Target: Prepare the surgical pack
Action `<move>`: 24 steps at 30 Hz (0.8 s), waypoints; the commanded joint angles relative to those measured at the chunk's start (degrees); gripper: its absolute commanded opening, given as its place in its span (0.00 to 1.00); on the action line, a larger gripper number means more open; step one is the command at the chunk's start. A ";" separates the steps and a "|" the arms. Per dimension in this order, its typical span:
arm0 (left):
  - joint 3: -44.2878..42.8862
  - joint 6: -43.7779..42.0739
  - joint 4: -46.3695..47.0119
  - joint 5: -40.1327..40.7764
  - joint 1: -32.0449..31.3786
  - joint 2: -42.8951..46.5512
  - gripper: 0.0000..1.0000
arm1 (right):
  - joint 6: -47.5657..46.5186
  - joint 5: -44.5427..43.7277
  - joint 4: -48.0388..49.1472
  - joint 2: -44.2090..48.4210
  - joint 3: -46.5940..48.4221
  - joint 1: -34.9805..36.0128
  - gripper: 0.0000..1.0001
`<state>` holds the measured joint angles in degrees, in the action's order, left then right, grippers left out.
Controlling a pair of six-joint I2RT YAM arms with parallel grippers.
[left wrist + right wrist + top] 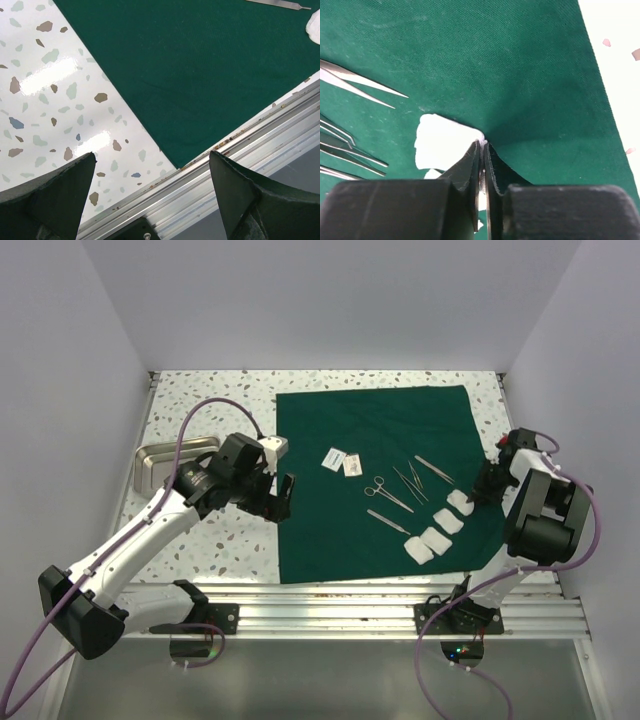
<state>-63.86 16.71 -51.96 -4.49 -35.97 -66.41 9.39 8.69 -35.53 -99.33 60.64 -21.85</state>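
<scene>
Right gripper point(482, 145) pinched shut on corner of gauze pad point(445, 142) near surgical pack's right edge. Left gripper point(152, 155) hung wide open over the pack's near-left corner.

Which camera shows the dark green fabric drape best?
Top external: nearly the whole dark green fabric drape shows there, with the right arm covering a little. Left wrist catches only its near corner; right wrist only a patch by its right edge.

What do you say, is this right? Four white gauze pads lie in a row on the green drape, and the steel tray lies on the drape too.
Not fully. The steel tray lies off the green drape, on the speckled table beside it, as the top external view shows. The four gauze pads do lie in a row on the drape.
</scene>
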 commanded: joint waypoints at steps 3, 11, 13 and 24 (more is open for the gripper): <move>-0.48 -1.07 1.34 -1.13 0.54 1.02 0.99 | -0.16 1.07 -2.52 1.06 3.51 0.22 0.00; -0.22 -1.15 1.87 -1.66 0.46 2.34 0.99 | -1.65 5.28 -10.69 10.36 5.72 0.22 0.00; 0.13 -1.07 2.04 -1.92 0.46 2.95 0.99 | -0.78 8.18 -12.28 11.87 4.58 0.14 0.00; 0.75 -0.80 1.25 -2.63 0.02 5.07 0.99 | 7.31 16.53 -9.21 20.23 -9.91 0.31 0.00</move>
<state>-63.46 16.71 -51.90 -6.02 -35.99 -62.11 13.69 20.97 -45.69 -79.53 54.00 -21.74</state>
